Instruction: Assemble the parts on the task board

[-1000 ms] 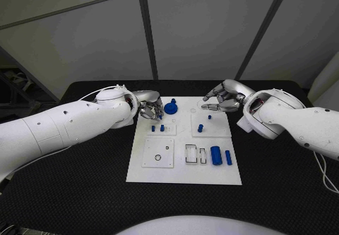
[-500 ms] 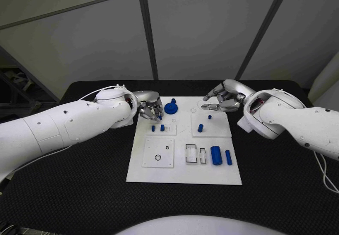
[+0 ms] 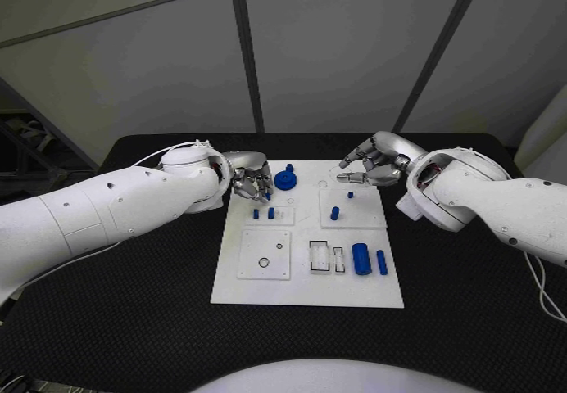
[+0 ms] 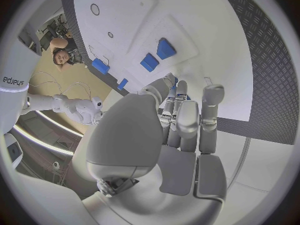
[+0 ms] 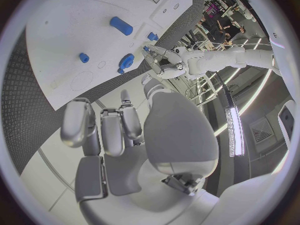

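The white task board [image 3: 307,282] lies in the middle of the black table. A blue knob-shaped part [image 3: 285,178] stands at its far left corner, and my left hand [image 3: 251,182] hovers just left of it with fingers loosely curled and a small blue part in them. In the left wrist view the left hand [image 4: 181,130] points at two short blue pegs [image 4: 157,55]. My right hand [image 3: 372,164] hangs over the board's far right corner, fingers apart and holding nothing. A blue peg [image 3: 334,214] and a smaller one [image 3: 350,196] stand below it. Two blue cylinders [image 3: 369,260] lie at the board's right.
Two short blue pegs [image 3: 264,214] stand on the board's left plate. A square plate with small holes [image 3: 265,254] and rectangular slots [image 3: 321,255] sit nearer me. The right wrist view shows the knob [image 5: 125,61] beside my left hand [image 5: 165,60]. Black table surrounds the board.
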